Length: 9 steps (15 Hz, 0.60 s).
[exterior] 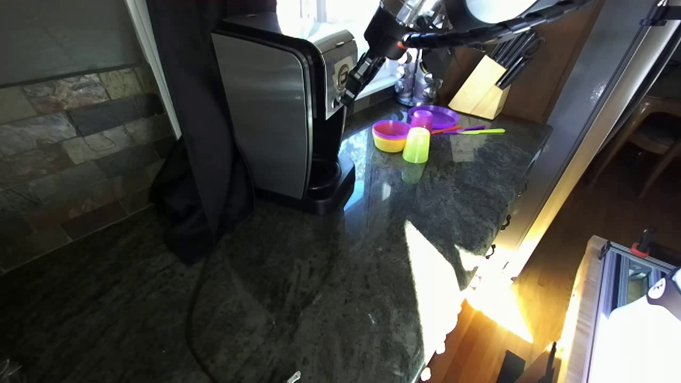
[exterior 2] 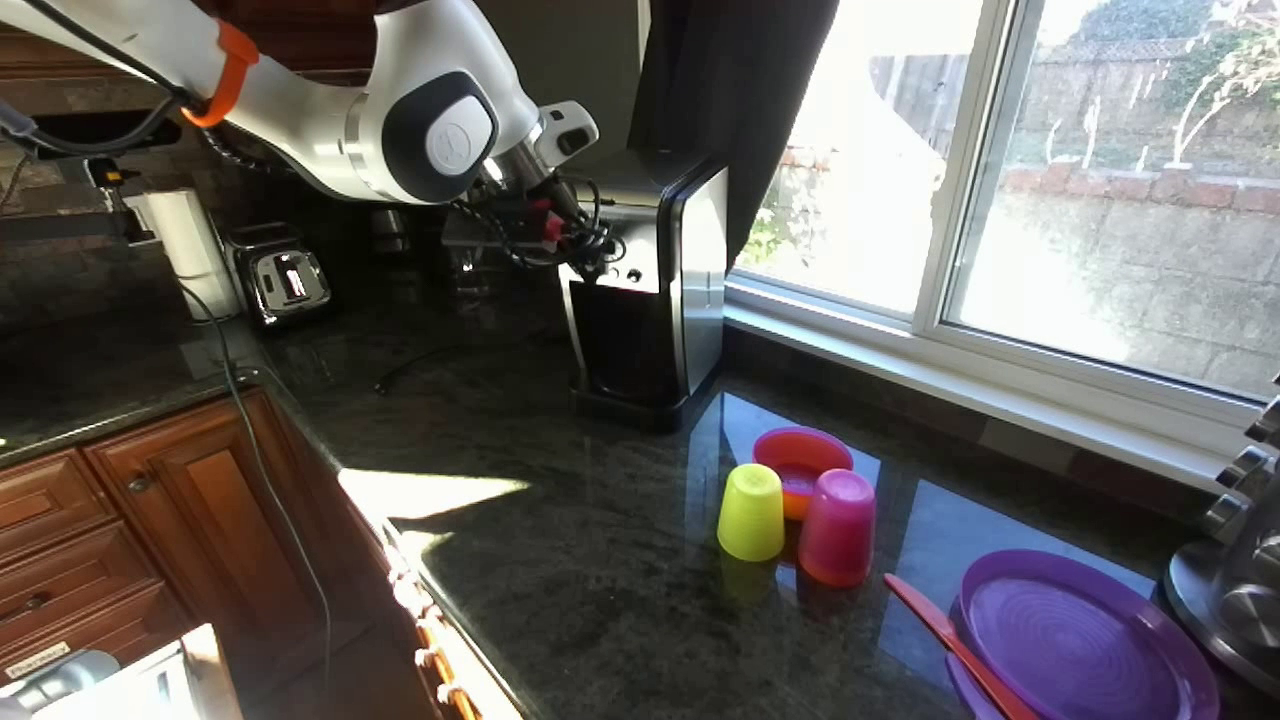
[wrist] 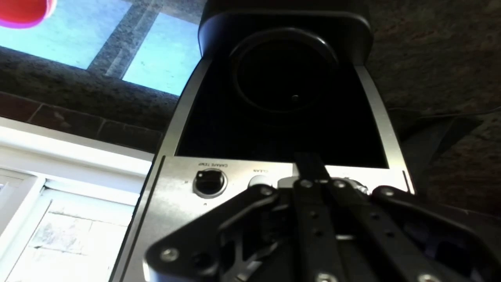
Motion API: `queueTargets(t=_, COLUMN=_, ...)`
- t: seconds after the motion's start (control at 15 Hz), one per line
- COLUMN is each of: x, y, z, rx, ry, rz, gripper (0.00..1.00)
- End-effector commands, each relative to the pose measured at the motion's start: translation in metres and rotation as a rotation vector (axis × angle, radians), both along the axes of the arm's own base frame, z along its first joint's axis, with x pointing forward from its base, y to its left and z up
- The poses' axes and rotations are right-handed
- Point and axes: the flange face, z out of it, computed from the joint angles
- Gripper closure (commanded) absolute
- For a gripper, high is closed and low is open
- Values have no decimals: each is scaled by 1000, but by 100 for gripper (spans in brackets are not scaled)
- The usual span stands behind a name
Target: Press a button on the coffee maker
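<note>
The coffee maker stands upright on the dark counter in both exterior views, its silver side and front showing. In the wrist view its silver front face shows a black carafe temp knob, a round pale clean button and a partly hidden round control. My gripper is shut and empty, its fingertips together in front of the panel, right of the clean button. In the exterior views the gripper is at the upper front panel. Whether it touches the panel I cannot tell.
A yellow-green cup, a pink cup, a bowl and purple plates stand near the coffee maker. A knife block stands farther back. A black curtain hangs behind. A toaster is on the counter.
</note>
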Motion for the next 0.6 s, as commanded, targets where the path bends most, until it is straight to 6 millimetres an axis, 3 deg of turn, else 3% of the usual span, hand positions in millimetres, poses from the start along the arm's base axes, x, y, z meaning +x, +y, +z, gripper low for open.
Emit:
queueTargets(t=0.0, x=7, y=4, z=1, rx=32, ry=-26, rz=-17, gripper=100)
queueTargets(t=0.53, x=8, y=7, z=1, rx=10, ry=-50, rz=10, gripper=100)
